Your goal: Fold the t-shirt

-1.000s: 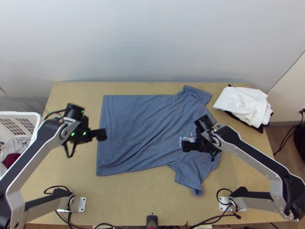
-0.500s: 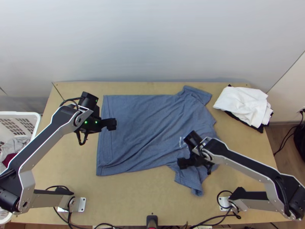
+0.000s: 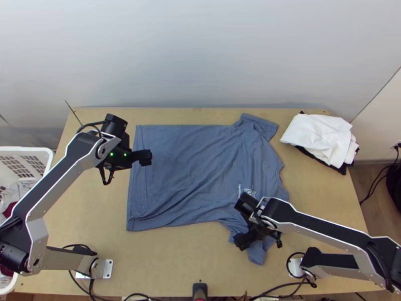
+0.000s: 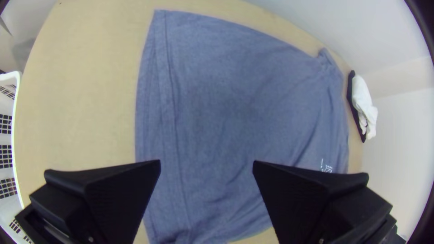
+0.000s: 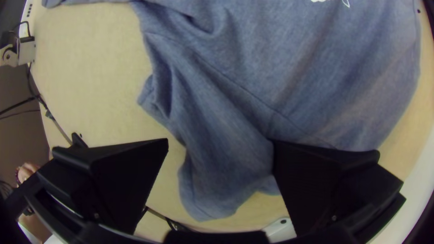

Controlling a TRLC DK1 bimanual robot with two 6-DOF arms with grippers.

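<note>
- Top view: blue t-shirt (image 3: pixel 200 170) laid out nearly flat on table (image 3: pixel 175 266), unfolded, hem (image 3: pixel 136 200) toward the left arm, shallow wrinkles across the body. Left gripper (image 3: pixel 145 157) was held above the hem end; right gripper (image 3: pixel 241 242) was placed over the near sleeve (image 3: pixel 257 253). White cloth (image 3: pixel 321 135) was piled on black cloth (image 3: pixel 342 168) at the far right corner.
- Left wrist view: fingers were parted widely, nothing gripped. The hem band was seen running between them; for a grip there, both layers would have needed to be taken.
- Right wrist view: fingers were spread, sleeve cloth not pinched; whether it was touched could not be told. Straightening the near sleeve outward was judged the step in hand. Best done with the sleeve end centred between the fingers, pinched low, then drawn outward slowly, so that the body was not dragged.
</note>
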